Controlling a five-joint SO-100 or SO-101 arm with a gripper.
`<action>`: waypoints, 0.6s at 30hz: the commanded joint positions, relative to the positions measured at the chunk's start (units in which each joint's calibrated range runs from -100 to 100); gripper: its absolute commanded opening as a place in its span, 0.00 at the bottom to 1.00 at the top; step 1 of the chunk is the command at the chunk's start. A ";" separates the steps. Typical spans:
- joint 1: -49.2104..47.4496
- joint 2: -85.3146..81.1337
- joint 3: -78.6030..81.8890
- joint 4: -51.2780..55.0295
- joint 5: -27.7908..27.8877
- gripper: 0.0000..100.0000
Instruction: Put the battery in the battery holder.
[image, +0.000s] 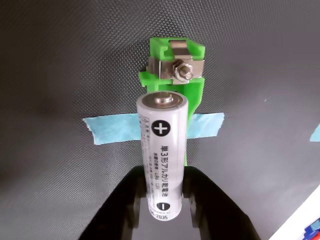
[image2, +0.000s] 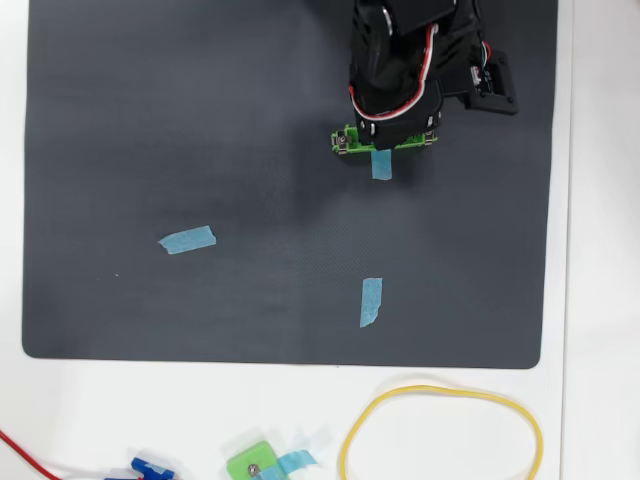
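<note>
In the wrist view my gripper (image: 164, 179) is shut on the battery (image: 162, 145), a white cylinder with a black plus mark at its far end and a minus mark between my black fingers (image: 125, 200). The battery lies lengthwise over the bright-green battery holder (image: 176, 55) and hides most of it. The holder's far end with its metal screw contact shows just beyond the battery's plus end. A blue tape strip (image: 112, 129) crosses under the holder. In the overhead view the arm (image2: 400, 70) covers the holder, and only its green ends (image2: 345, 140) show.
The black mat (image2: 150, 120) carries two more blue tape strips (image2: 187, 240) (image2: 371, 302). On the white table in front lie a yellow rubber loop (image2: 440, 435), a small squarish green piece (image2: 252, 462), a blue part (image2: 150, 467) and a red wire (image2: 25, 452).
</note>
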 joint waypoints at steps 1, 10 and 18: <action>-0.10 0.28 -1.32 -0.80 -0.31 0.00; 0.00 0.36 -0.79 -3.95 -2.50 0.00; 0.00 0.36 -0.53 -3.95 -2.24 0.00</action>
